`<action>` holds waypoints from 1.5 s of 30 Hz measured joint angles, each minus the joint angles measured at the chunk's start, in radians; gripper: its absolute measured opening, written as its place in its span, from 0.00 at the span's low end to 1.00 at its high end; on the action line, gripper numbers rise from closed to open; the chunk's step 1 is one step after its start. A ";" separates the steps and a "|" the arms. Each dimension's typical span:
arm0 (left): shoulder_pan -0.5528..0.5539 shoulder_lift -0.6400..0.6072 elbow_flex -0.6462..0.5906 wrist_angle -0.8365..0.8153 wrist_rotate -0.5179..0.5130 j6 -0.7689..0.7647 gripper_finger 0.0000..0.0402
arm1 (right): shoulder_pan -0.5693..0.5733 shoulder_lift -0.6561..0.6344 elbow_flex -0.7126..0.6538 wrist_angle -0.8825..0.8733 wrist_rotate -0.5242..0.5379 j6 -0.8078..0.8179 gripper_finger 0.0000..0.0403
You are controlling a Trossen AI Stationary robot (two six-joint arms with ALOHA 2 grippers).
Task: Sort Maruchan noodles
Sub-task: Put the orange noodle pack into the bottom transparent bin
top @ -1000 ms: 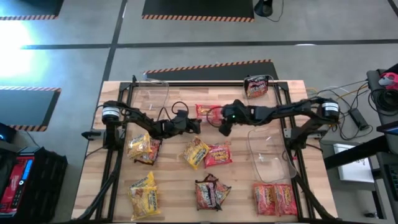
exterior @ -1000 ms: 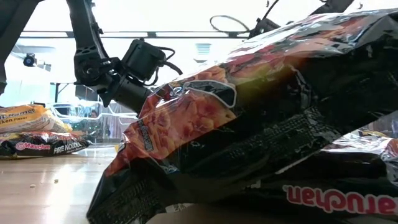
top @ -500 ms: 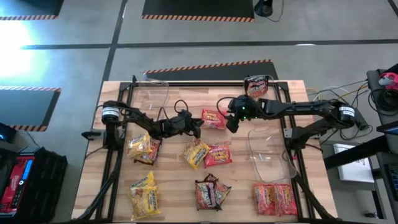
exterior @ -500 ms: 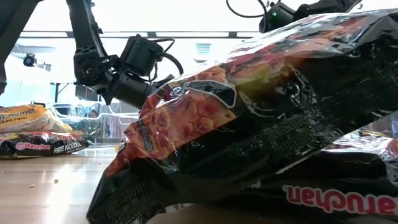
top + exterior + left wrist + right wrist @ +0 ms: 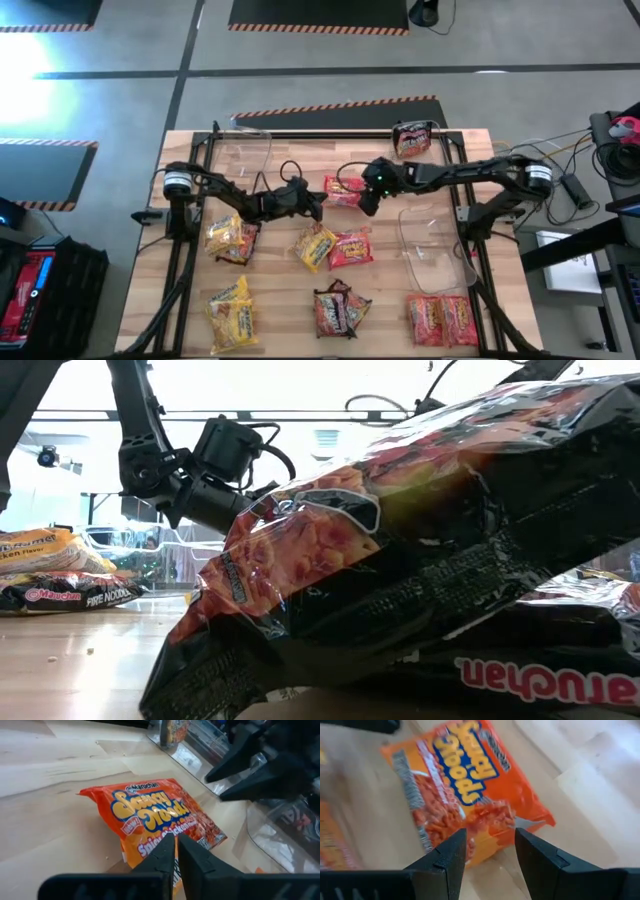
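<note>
On your wooden table (image 5: 280,300), amid grey flooring, the orange Maruchan packet (image 5: 343,189) lies between 2 grippers: left gripper (image 5: 318,203) clenched beside it, right gripper (image 5: 362,207) spread above it.

Wooden counter (image 5: 280,300) on grey floor (image 5: 300,40). Three clear bins: one (image 5: 243,150) far left, one (image 5: 432,245) far right, one right side.

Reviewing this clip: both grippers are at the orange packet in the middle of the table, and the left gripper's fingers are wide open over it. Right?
Not quite. The left gripper is shut, not open: the left wrist view shows its fingers pressed together at the edge of the orange packet. It is the right gripper that stands open over that packet. Both are indeed at it, mid-table.
</note>
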 joint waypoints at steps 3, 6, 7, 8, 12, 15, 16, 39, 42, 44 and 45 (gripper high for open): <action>0.000 0.000 -0.001 -0.020 0.024 0.002 0.04 | 0.000 0.062 0.000 0.039 0.000 -0.012 0.39; 0.000 0.000 -0.001 -0.020 0.033 0.017 0.06 | 0.000 0.100 0.001 0.055 0.000 -0.022 0.39; 0.000 0.000 -0.001 -0.020 0.034 0.029 0.07 | 0.000 0.109 0.002 0.061 0.000 -0.028 0.39; 0.000 0.000 -0.002 -0.018 0.034 0.038 0.08 | 0.000 0.118 0.003 0.064 0.000 -0.035 0.39; 0.001 -0.007 -0.002 -0.010 0.035 0.063 0.09 | 0.001 0.141 0.005 0.070 0.001 -0.040 0.39; 0.001 -0.031 -0.002 -0.010 0.035 0.083 0.10 | 0.001 0.151 0.005 0.066 0.001 -0.042 0.39; 0.002 -0.041 -0.002 -0.010 0.035 0.083 0.10 | 0.001 0.153 0.005 0.064 0.001 -0.043 0.39; 0.044 -0.221 -0.002 -0.384 0.179 -0.086 0.49 | 0.001 0.250 0.000 0.053 0.003 -0.070 0.39; 0.067 -0.221 -0.002 -0.404 0.178 -0.112 0.50 | 0.001 0.276 0.001 0.068 0.003 -0.071 0.39; 0.083 -0.220 -0.002 -0.417 0.178 -0.126 0.51 | 0.001 0.289 0.002 0.075 0.002 -0.073 0.39; 0.092 -0.218 -0.002 -0.417 0.177 -0.140 0.51 | 0.001 0.295 0.002 0.080 0.002 -0.075 0.39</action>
